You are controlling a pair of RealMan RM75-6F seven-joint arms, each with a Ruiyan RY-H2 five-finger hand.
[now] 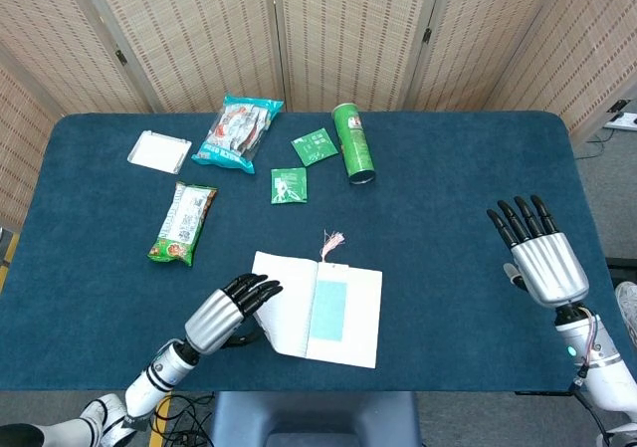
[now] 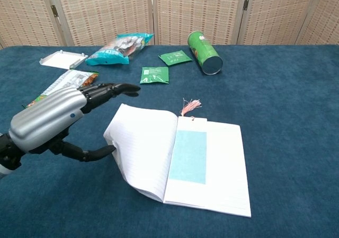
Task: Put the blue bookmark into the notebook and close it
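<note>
The white notebook (image 1: 317,306) (image 2: 183,158) lies open near the table's front edge. A blue bookmark (image 1: 326,310) (image 2: 189,157) lies flat on its right page, and its pink tassel (image 1: 329,244) (image 2: 188,108) sticks out past the top. My left hand (image 1: 227,311) (image 2: 58,116) is at the notebook's left side. Its thumb is under the left half, which is raised and tilted toward the spine, and its fingers (image 2: 114,89) stretch out above that half. My right hand (image 1: 537,253) hovers far to the right, fingers spread and holding nothing; the chest view does not show it.
At the back of the table lie a green can (image 1: 352,143) on its side, two green sachets (image 1: 316,146) (image 1: 289,185), a blue snack bag (image 1: 237,132) and a white tray (image 1: 159,151). A green snack pack (image 1: 182,223) lies to the left of the notebook.
</note>
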